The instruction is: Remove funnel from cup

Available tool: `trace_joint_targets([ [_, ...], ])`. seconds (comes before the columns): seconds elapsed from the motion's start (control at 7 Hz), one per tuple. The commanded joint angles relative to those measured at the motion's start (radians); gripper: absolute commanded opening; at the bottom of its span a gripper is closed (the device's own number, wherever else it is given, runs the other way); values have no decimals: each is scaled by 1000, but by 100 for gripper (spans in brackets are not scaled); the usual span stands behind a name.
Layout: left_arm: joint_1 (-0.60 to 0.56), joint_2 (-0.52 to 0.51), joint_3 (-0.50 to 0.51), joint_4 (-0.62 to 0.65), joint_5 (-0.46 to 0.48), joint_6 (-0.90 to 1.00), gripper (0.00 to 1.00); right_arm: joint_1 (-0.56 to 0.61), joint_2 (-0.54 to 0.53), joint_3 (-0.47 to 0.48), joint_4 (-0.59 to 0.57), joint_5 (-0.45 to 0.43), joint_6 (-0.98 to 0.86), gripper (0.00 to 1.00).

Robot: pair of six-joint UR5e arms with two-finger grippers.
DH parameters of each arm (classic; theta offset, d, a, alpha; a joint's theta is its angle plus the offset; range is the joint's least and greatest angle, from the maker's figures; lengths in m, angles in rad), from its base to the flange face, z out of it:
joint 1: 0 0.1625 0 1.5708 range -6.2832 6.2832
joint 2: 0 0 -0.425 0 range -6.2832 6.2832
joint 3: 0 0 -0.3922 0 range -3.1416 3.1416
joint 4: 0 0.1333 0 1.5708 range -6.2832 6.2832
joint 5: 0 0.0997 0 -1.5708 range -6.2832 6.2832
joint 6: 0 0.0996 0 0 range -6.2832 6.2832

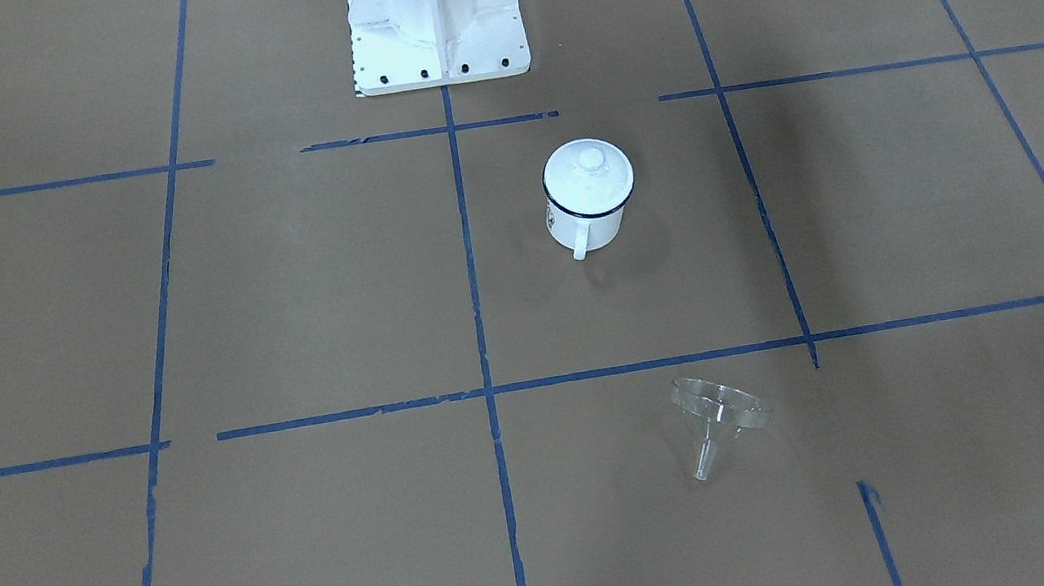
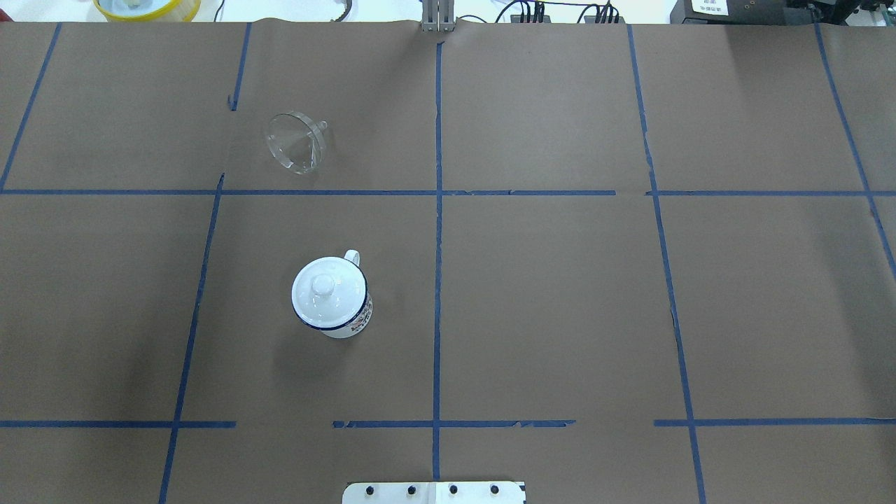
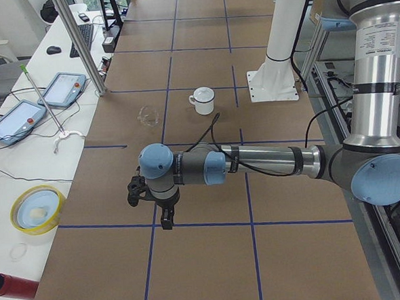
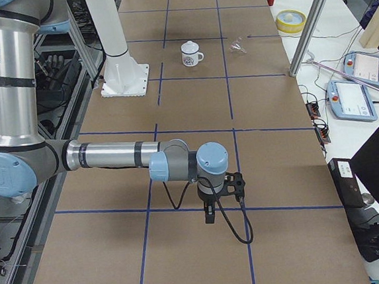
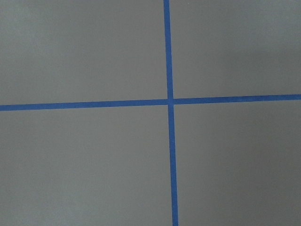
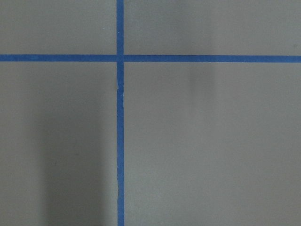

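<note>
Front-facing view: the cup [image 1: 588, 219] stands upright with a white knobbed lid [image 1: 587, 171] on it, so its inside is hidden. The clear funnel [image 1: 718, 416] lies tipped on the table [image 1: 280, 295], well apart from the cup.

Overhead: the funnel lies farther from the robot than the cup.

Left side view: the left gripper [image 3: 166, 221] hangs above the table; I cannot tell its opening.

Right side view: the same holds for the right gripper [image 4: 209, 215].

Wrist views: only brown paper and blue tape [image 5: 169, 101].

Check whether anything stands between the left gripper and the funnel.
Nothing visible does. The funnel lies on its side on bare paper, apart from the lidded cup. In the left side view, only paper and blue tape lie between it and the left gripper; the cup stands off to one side.
</note>
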Motion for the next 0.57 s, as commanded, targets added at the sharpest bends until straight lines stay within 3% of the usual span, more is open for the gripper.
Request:
trace_joint_targets([
  [0.0,-26,6,1,3,-12,40,100,0,0,2,0,0,0,100],
  [0.43,-76,6,8,3,-31,41,100,0,0,2,0,0,0,100],
])
